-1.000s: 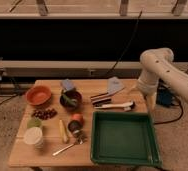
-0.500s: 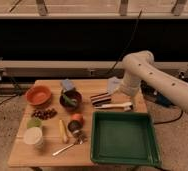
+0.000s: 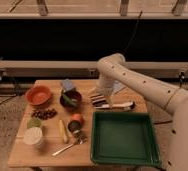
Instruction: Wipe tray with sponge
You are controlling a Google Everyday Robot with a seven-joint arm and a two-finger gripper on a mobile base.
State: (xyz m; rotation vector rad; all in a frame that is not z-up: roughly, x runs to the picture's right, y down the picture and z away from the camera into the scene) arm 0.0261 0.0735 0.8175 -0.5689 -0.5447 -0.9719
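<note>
Tray [image 3: 123, 139], dark green, raised-rimmed plastic, is set on a wooden table [image 3: 49, 156] before a dark wall [image 3: 62, 42]. Gripper [image 3: 99, 98] is held low behind it; it is open.

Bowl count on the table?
2: orange bowl at back left; dark bowl just right of it. The tool hovers right of the dark bowl; the arm may hide something behind it.

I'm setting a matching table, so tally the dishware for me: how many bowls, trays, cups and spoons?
Bowls: 2 (orange bowl, dark bowl)
Trays: 1 (tray)
Cups: 1 (white cup)
Spoons: 1 (spoon)
Total: 5
The gripper is low beside the dark bowl, off the tray.
</note>
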